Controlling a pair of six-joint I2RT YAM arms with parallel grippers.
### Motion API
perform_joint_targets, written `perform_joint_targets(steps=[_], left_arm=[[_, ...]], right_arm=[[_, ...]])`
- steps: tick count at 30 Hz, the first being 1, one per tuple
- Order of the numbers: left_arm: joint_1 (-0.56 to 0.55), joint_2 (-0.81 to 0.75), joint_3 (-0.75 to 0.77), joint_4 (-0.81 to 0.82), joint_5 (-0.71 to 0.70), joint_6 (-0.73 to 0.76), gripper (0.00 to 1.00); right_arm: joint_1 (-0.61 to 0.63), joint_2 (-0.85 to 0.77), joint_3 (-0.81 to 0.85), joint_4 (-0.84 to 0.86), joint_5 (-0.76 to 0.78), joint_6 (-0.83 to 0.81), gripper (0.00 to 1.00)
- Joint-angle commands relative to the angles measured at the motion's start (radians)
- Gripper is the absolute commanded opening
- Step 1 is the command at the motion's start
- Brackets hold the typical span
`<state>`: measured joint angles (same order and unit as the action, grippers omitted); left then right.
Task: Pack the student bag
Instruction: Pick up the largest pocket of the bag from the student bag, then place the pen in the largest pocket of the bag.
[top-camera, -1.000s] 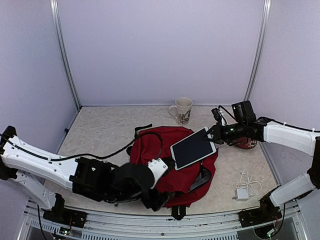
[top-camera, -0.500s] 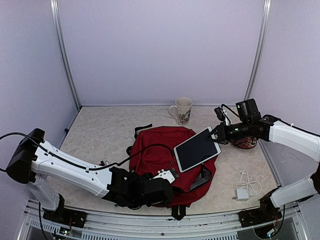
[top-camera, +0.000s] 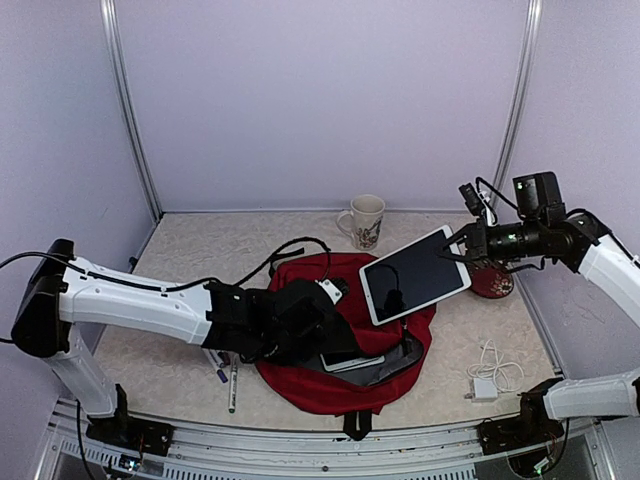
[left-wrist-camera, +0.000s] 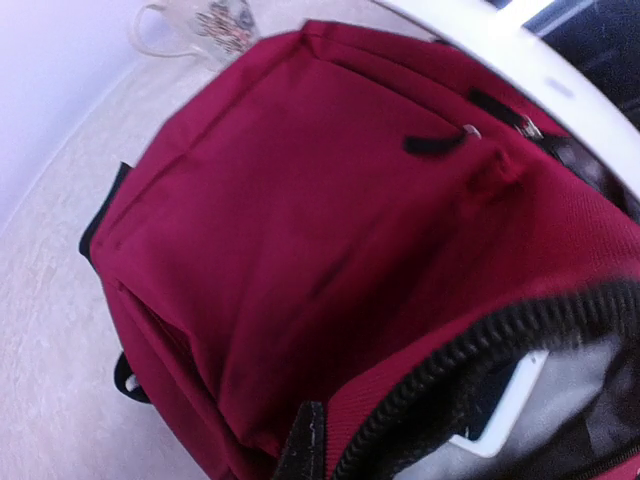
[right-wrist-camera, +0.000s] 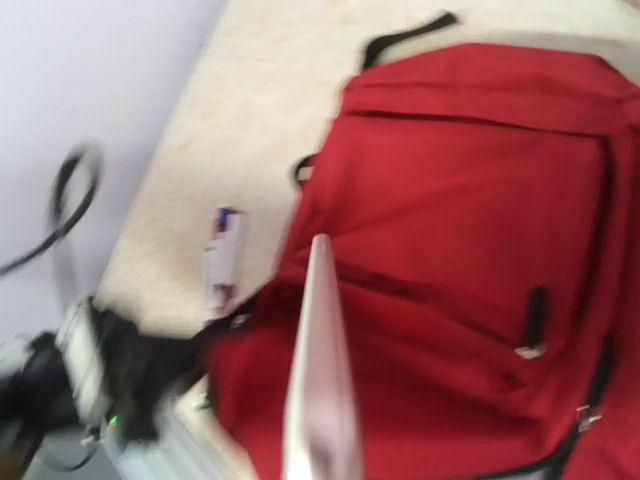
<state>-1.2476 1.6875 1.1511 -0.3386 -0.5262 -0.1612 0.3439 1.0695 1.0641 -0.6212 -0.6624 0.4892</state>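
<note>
The dark red student bag (top-camera: 345, 385) lies flat in the middle of the table, and its red front fills the left wrist view (left-wrist-camera: 300, 200). My left gripper (top-camera: 336, 293) is shut on the bag's flap beside the black zipper (left-wrist-camera: 470, 350) and holds it raised. The opening shows a white-edged flat thing (top-camera: 352, 361) inside. My right gripper (top-camera: 463, 250) is shut on the right edge of a white tablet (top-camera: 415, 275), held tilted in the air above the bag's right side. The right wrist view shows the tablet edge-on (right-wrist-camera: 318, 380). My fingers show only at the bottom edge of the left wrist view.
A printed mug (top-camera: 365, 220) stands behind the bag. A white charger with its coiled cable (top-camera: 487, 380) lies at the front right. Pens (top-camera: 226, 368) lie left of the bag under my left arm. A red round object (top-camera: 495, 283) sits below my right gripper.
My left gripper moved from the bag's near edge down and across the bag and shut on the flap. My right gripper lifted the tablet up and to the right.
</note>
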Motion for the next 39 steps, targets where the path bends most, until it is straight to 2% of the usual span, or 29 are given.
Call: perform_joint_targets(steps=[1,3,7,12,14,18,26,34,39], left_arm=[[0.117,-0.015,0.098,0.062,0.07,0.022,0.0],[0.143,0.009,0.147,0.055,0.076,0.037,0.0],[0.154,0.077,0.25,0.01,0.052,0.064,0.0],[0.154,0.109,0.348,-0.048,0.044,0.037,0.0],[0.155,0.107,0.374,-0.069,0.046,0.019,0.0],[0.152,0.092,0.421,-0.113,0.078,-0.019,0.0],[0.078,0.037,0.424,-0.104,0.109,-0.047,0.0],[0.015,0.027,0.456,-0.096,0.138,-0.032,0.0],[0.019,0.028,0.461,-0.077,0.166,-0.031,0.0]], right_arm=[[-0.006,-0.066,0.062,-0.082,-0.291,-0.023,0.0],[-0.002,-0.093,0.041,-0.09,-0.352,-0.017,0.0],[0.026,-0.145,-0.072,-0.044,-0.325,0.045,0.0],[0.161,-0.202,-0.342,0.421,-0.31,0.379,0.0],[0.211,-0.179,-0.418,0.546,-0.271,0.446,0.0],[0.282,-0.108,-0.508,0.692,-0.143,0.529,0.0],[0.285,-0.007,-0.697,1.064,0.192,0.783,0.0],[0.295,0.108,-0.688,1.201,0.526,0.879,0.0],[0.414,0.146,-0.686,1.22,0.831,0.931,0.0]])
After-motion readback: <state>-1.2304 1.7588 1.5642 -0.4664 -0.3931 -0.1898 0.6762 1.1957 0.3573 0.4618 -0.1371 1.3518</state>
